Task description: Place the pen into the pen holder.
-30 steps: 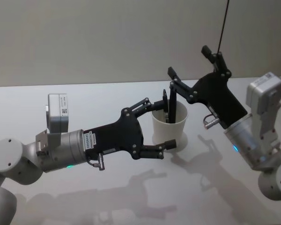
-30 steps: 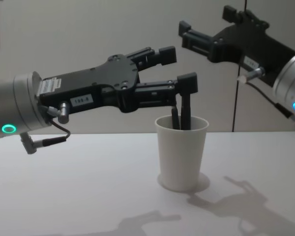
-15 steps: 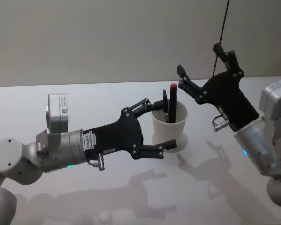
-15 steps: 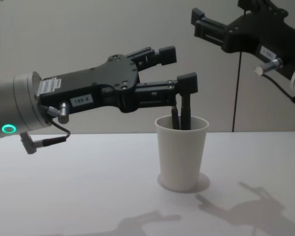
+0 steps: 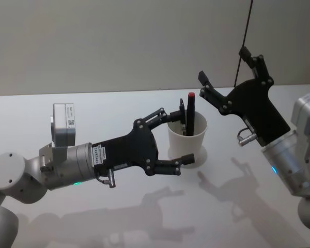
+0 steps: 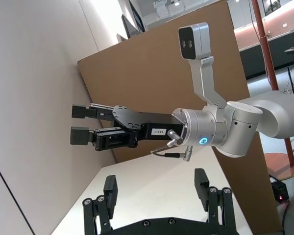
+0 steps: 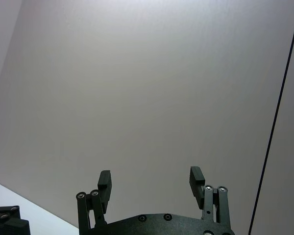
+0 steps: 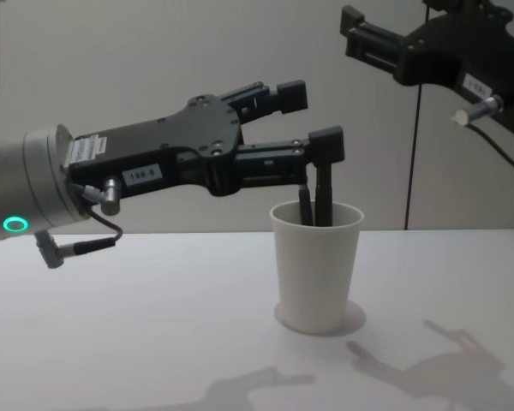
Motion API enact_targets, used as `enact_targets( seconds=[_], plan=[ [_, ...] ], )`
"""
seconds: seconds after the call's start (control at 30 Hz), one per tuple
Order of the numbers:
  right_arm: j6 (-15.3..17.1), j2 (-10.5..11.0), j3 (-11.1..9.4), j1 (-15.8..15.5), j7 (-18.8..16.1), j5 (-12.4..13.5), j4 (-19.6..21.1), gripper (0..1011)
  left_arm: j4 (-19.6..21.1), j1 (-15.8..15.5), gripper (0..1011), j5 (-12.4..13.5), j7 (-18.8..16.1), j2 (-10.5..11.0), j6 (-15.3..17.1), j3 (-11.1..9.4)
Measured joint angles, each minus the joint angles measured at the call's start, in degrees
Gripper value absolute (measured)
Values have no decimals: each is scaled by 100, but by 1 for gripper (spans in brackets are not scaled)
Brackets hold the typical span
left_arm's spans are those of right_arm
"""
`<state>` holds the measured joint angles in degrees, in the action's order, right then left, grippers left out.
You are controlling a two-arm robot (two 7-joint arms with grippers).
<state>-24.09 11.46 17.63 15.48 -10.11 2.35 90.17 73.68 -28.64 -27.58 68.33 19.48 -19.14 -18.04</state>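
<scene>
The pen holder (image 5: 187, 142) (image 8: 316, 265) is a white paper cup standing on the table. A black pen (image 5: 190, 114) (image 8: 324, 195) with a red end stands in it, beside a second dark pen (image 5: 182, 118) (image 8: 305, 206). My left gripper (image 5: 180, 137) (image 8: 309, 120) (image 6: 156, 180) is open above rim height, clear of the cup's top, touching nothing. My right gripper (image 5: 222, 64) (image 8: 353, 30) (image 7: 149, 175) is open and empty, up and to the right of the cup; the left wrist view shows the right gripper (image 6: 80, 123) farther off.
The white table (image 5: 93, 108) (image 8: 154, 300) runs back to a plain grey wall. A thin black line (image 5: 246, 26) (image 8: 415, 154) (image 7: 279, 107) goes up the wall just behind my right gripper.
My right gripper has drawn up and to the right, away from the cup, leaving the red-ended pen standing in it. The left arm has not moved.
</scene>
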Motion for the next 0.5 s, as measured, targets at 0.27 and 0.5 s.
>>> enact_targets(
  seconds=[0.27,0.5],
  plan=[
    [5,13,-6,-23,16,-5,40,1002,0,0,1004,0,0,0,0,0],
    [7,18,-6,-35,23,-5,59,1002,0,0,1004,0,0,0,0,0]
  ],
)
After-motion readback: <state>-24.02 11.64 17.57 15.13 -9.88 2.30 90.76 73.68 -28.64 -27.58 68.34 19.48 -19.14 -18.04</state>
